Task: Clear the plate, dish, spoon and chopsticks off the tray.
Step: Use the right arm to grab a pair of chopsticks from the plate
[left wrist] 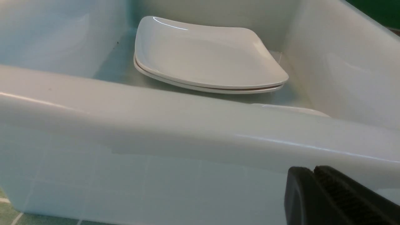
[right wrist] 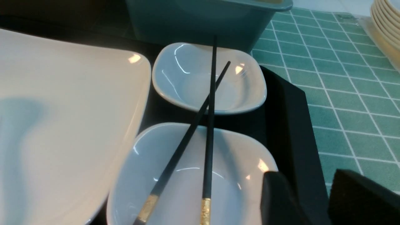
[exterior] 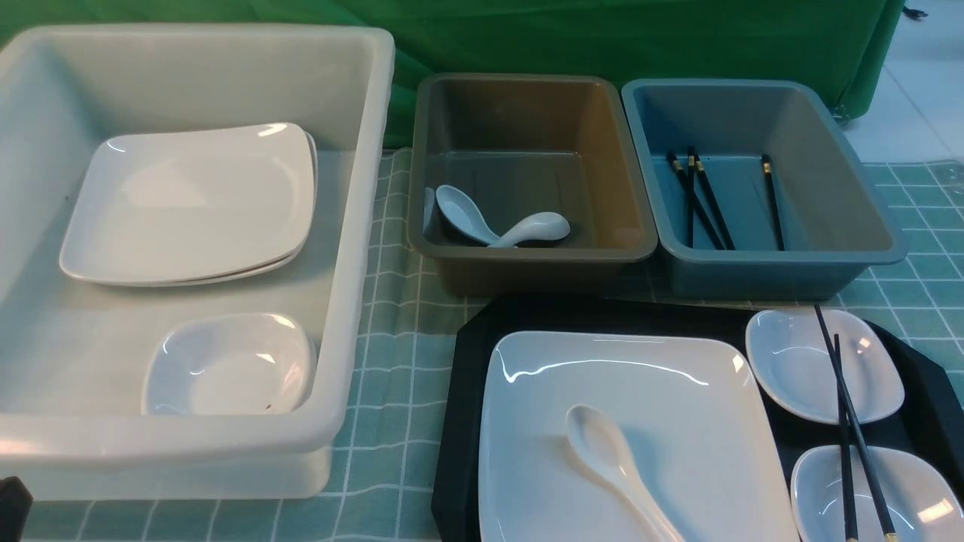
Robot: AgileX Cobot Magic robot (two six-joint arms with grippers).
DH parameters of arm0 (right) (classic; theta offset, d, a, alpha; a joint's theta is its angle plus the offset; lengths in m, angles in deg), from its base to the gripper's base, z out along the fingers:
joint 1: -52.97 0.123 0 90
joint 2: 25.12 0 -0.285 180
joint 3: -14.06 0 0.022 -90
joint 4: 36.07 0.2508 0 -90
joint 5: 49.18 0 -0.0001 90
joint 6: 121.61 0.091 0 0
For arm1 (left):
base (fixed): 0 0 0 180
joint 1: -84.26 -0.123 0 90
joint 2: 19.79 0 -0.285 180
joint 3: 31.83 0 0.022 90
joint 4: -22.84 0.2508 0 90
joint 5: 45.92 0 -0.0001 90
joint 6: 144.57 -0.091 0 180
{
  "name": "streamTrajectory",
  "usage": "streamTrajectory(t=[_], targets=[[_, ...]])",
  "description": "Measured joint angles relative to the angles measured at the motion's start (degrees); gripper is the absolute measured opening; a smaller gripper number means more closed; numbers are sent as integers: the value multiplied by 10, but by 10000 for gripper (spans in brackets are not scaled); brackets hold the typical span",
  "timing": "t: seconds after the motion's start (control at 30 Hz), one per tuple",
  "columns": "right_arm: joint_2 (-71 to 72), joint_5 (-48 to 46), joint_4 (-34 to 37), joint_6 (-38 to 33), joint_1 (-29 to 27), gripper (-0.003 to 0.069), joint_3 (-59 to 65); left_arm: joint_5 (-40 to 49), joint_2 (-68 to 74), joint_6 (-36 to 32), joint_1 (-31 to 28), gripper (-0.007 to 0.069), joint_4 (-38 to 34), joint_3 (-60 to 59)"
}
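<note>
**Front view:** On the big black plastic tray point(exterior: 467, 391), a short glossy white soup spoon point(exterior: 611, 461) lies in the large white square plate point(exterior: 678, 391). Thin black gold-banded chopsticks point(exterior: 847, 421) bridge two small white dishes point(exterior: 821, 365).

**Left wrist view:** The left tool point(left wrist: 313, 170), pinched closed and empty, sits outside a white plastic tub point(left wrist: 156, 125).

**Right wrist view:** The right tool point(right wrist: 307, 179), partly parted and empty, hovers near the sticks. They look light, stiff and slick, and are likely best pinched where they cross.

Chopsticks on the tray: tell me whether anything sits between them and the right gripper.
Nothing visible does. The chopsticks lie crossed over the far dish and the near dish, with nothing on top of them. The open right gripper hangs beside the near dish at the tray edge.
</note>
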Motion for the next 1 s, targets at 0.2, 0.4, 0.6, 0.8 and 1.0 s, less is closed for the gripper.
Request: streamTrajectory(t=[0.2,0.4,0.6,0.8,1.0], targets=[[0,-1,0,0,0,283,0,-63,0,5,0,17,-13,0],[0,0,0,0,0,283,0,-178,0,26,0,17,-80,0],[0,6,0,0,0,283,0,-283,0,105,0,17,-96,0],[0,102,84,108,0,283,0,-479,-1,184,0,17,-109,10],[0,257,116,280,0,283,0,-306,42,199,0,17,-113,201]])
